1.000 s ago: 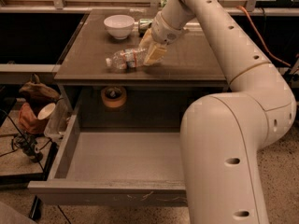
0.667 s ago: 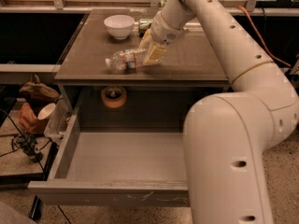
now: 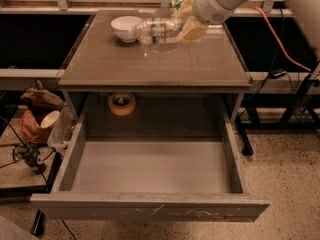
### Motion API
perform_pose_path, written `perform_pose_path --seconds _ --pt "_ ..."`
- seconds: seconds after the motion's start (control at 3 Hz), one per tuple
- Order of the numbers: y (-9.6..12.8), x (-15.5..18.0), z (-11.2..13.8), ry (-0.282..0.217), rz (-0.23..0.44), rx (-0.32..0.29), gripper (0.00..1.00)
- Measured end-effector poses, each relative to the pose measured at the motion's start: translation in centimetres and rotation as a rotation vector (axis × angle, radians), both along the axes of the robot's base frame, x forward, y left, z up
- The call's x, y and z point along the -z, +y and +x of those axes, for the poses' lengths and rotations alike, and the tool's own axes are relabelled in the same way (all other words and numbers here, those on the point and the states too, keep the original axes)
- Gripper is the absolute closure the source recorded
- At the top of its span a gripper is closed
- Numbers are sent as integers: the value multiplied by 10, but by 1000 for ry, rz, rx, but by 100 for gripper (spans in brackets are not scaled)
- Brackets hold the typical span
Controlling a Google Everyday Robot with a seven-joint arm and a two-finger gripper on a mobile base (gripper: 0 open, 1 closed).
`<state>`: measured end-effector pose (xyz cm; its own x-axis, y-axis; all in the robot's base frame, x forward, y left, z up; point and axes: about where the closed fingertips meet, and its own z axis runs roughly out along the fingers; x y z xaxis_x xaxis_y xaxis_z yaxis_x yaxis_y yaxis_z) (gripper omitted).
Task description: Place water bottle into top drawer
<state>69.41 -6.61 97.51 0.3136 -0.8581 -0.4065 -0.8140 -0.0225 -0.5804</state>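
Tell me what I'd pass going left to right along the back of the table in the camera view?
White bowl → water bottle → gripper, which is over the back right of the table, gripping the bottle's right end.

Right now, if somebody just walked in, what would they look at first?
Probably the top drawer, pulled wide open at the front of the table. Next, up at the back, the gripper is clamped on the water bottle, holding it sideways above the tabletop, right beside a white bowl. A roll of tape sits in the shadow under the tabletop.
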Motion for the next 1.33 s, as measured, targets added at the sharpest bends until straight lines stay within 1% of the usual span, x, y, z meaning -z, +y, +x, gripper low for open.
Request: perform_pose_path --seconds 0.33,0.67,1.0,1.33 --pt "-2 -21 -22 -67 23 16 100" --pt "-2 -21 -22 -67 23 16 100" --pt "-4 -11 -39 -45 27 30 100" --pt "-11 13 -87 15 42 68 100"
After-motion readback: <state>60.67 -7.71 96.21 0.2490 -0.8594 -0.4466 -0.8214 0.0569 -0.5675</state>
